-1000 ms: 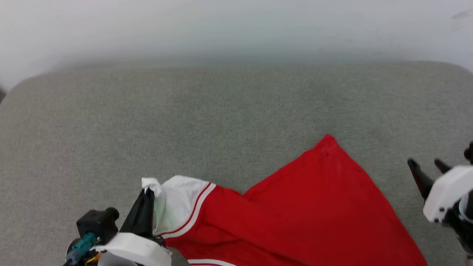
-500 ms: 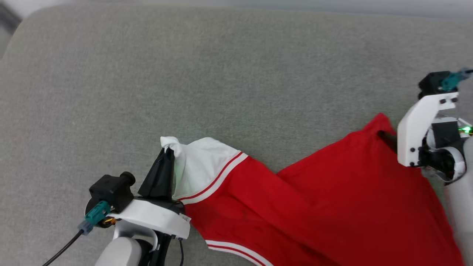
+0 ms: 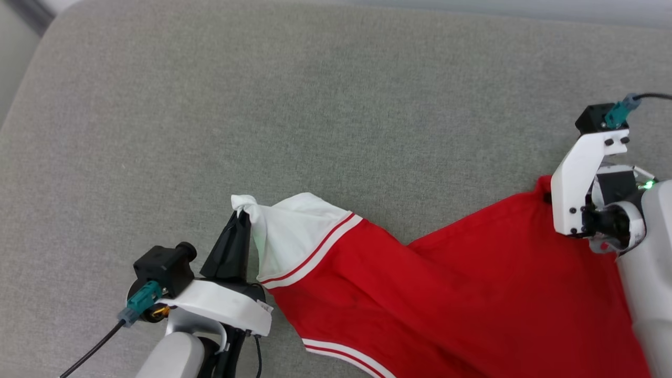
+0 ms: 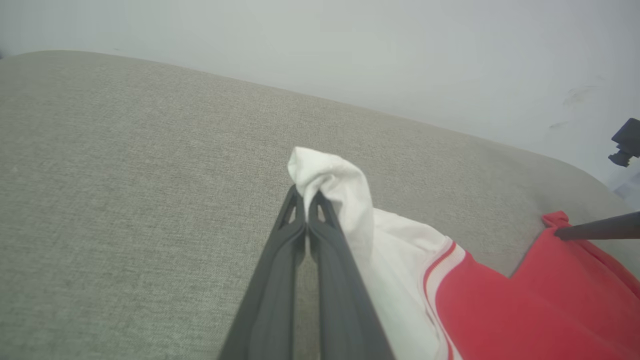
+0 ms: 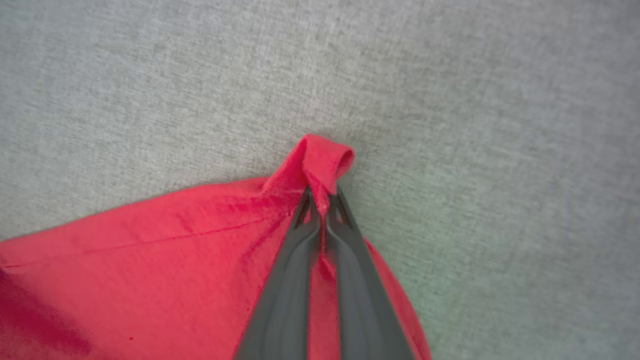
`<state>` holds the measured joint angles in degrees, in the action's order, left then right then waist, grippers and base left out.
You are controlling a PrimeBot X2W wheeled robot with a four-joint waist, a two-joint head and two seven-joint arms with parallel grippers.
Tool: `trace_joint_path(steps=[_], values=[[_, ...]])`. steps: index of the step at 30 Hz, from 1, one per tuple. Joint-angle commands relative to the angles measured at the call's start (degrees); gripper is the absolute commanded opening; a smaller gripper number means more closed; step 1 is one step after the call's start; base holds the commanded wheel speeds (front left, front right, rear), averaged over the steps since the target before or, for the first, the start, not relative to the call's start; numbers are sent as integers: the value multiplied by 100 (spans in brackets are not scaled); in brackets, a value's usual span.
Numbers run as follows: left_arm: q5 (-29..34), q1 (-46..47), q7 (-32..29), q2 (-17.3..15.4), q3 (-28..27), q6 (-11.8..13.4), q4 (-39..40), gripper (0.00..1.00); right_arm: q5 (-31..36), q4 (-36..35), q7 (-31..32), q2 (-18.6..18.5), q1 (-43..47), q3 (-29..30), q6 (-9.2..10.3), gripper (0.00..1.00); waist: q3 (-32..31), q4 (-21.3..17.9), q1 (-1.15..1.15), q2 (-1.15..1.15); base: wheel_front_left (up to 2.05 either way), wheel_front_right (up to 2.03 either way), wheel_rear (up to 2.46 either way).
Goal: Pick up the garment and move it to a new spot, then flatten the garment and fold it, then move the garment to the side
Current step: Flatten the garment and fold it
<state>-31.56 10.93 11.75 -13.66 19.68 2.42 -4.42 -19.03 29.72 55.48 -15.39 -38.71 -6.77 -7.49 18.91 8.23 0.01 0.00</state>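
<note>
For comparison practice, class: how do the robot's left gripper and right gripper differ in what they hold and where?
The left gripper pinches the bunched white sleeve tip of the soft red T-shirt; the right gripper pinches its curled red corner. In the head view the left gripper sits lower left, the right gripper higher, far right. Both have dark fingers shut on that shirt.

No legible text, label, brand, number on garment point(image 3: 446, 294) or elsewhere.
</note>
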Motion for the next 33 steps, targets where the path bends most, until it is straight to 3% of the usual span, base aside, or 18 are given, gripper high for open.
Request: trace_joint_path(steps=[1, 9, 18, 27, 33], values=[[-25, 34, -1, -15, -37, -19, -28, 0, 7, 90, -134, 78, 219, 4, 0, 0, -200, -57, -1, 0, 0, 0, 0], [-113, 170, -55, -220, -291, 106, -137, 0, -230, -296, -1305, 143, 490, 305, 1, 0, -1178, -386, -1, 0, 0, 0, 0], [-205, 997, -284, -401, -369, -136, -520, 0, -314, -690, -2431, 184, 821, 499, 1, 0, -1953, -740, -1, 0, 0, 0, 0], [-80, 2773, -102, -378, -387, -478, -1541, 0, -142, -541, -3185, 330, 16, 646, 1, 0, -1854, -921, -1, 0, 0, 0, 0], [102, 4442, -17, -498, -422, -656, -2106, 0, -85, -501, -3461, 252, -1243, 706, 1, 0, -947, -992, -1, 0, 0, 0, 0]])
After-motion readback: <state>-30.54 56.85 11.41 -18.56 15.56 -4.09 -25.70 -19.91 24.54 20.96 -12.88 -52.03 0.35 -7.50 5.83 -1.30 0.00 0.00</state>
